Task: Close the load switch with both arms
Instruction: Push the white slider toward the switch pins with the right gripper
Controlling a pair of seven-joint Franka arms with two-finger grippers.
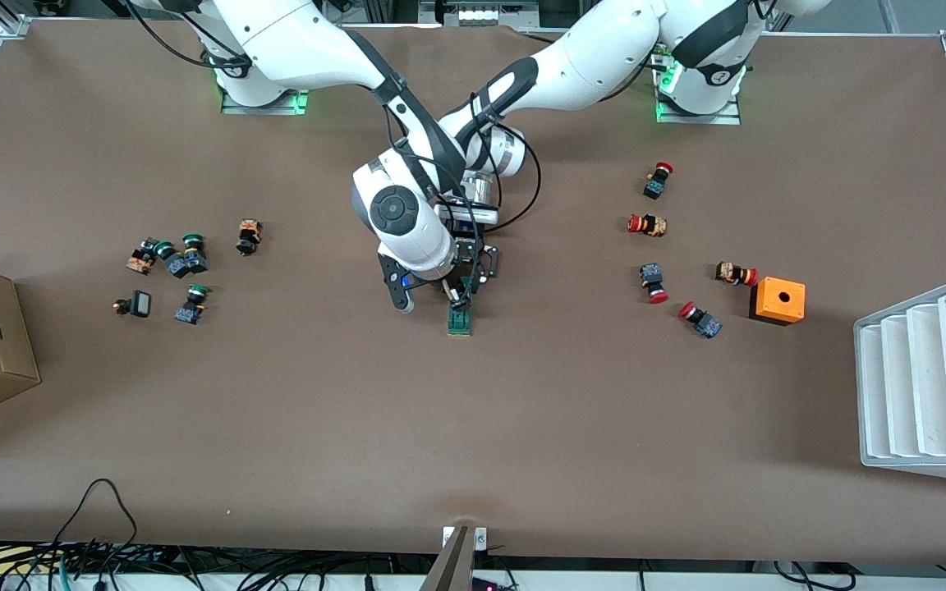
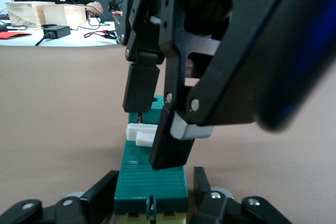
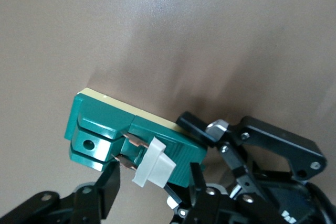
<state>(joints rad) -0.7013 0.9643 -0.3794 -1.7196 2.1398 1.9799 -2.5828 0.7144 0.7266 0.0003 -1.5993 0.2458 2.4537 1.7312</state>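
The load switch (image 1: 460, 318) lies mid-bench. Left gripper (image 2: 152, 199) straddles its body; right gripper (image 3: 152, 184) straddles the white lever (image 3: 153, 163) — unclenched. Step: closing. Next — press the lever flat.

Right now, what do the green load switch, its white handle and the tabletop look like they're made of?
Load switch: looks like moulded plastic, dark green with a slight sheen, sharp cast edges, on a cream base layer.
White handle: matte white plastic, probably; coppery metal blades show beside it.
Table: a matte brown sheet, perhaps paper or felt; I can't tell which.
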